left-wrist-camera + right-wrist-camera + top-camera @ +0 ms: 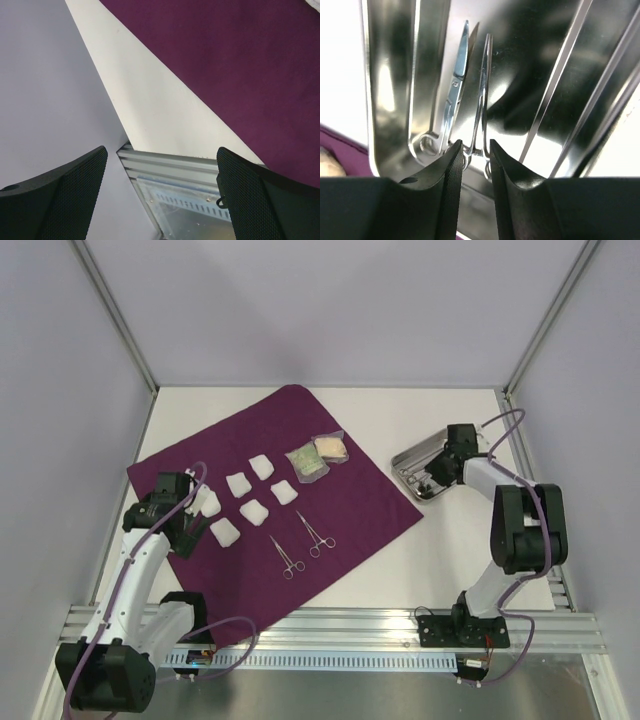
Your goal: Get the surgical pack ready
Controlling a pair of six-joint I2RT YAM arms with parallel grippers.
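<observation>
1. Surface point(450, 550): white, enclosed by pale walls. It carries every item listed below.

2. Purple cloth point(370, 505): spread flat as a diamond across the centre and left of the overhead view. It is judged to be laid out as the wrapping base on which the pack is assembled.

3. Steel tray point(408, 466): set off the cloth, just beyond its right corner, at centre right of the overhead view. Its separate position suggests it is loaded first and moved onto the cloth afterwards.

4. Right pincer point(475, 145): lowered into the tray. Its jaws stand narrowly apart with the ring end of the tray forceps point(481, 90) between them. The handle is no longer clamped.

5. Left pincer point(161, 156): spread wide with nothing between the fingers. It is held over the lower-left border of the cloth, apparently parked clear of the work.

6. Clear packets point(318, 456): two, overlapping, in the upper centre of the cloth.

7. Gauze squares point(254, 511): six, white, ranged in two slanting rows left of centre and kept apart for single picking.

8. Cloth forceps point(287, 556): two, side by side near the middle of the cloth's lower-right edge, not yet trayed.
</observation>
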